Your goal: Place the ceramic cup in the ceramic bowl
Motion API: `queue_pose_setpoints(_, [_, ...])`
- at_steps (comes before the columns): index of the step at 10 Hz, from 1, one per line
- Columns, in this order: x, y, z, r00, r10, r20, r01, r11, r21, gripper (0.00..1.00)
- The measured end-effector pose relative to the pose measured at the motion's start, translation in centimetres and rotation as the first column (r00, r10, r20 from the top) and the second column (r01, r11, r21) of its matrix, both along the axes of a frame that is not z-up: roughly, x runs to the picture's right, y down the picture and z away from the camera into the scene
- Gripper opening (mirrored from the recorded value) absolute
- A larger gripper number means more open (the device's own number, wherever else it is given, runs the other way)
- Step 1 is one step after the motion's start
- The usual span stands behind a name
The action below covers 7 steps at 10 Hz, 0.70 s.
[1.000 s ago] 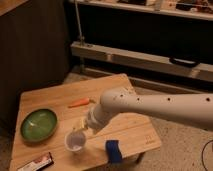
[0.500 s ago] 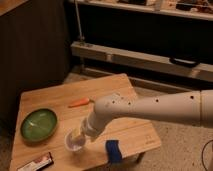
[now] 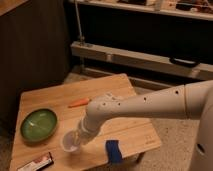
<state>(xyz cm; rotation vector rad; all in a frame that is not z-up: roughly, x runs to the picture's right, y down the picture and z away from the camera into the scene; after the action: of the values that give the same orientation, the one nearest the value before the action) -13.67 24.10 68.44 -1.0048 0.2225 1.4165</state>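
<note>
Dark cabinet fronts and a pale metal rail point(image 3: 150, 59) form the background behind a low wooden worktop point(image 3: 45, 100) with a plank surface. At far left on the worktop lies the wide, shallow green ceramic bowl point(image 3: 39, 124), empty and with a darker rim. Near the front edge, below the bowl, is a dark wrapped snack bar point(image 3: 36, 162). Just right of the bowl, and apart from it, is the small whitish-grey ceramic cup point(image 3: 67, 142), upright with its mouth up. The gripper point(image 3: 78, 135) is at the cup's right side, touching or nearly touching the rim; whether it has closed on the cup cannot be told, nor whether the cup has left the worktop. A small orange carrot-like piece point(image 3: 79, 103) lies further back, and a blue block point(image 3: 113, 150) sits at the front right. The white perforated arm point(image 3: 150, 105) reaches in from the right. Step in hand, as judged: securing the cup. The next move calls for a firm hold, a lift clear of the bowl's rim, a short carry leftward and a gentle release over the bowl's centre.
</note>
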Motion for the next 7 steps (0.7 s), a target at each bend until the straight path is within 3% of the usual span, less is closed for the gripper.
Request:
queue_pose_setpoints(2, [-0.2,0.2,0.3,1.0,-0.014,-0.018,0.014,0.9998,-0.014,0.0])
queue_pose_setpoints(7, [-1.6,0.1,0.6,0.997,-0.073,-0.036,0.072,0.9966,-0.041,0.0])
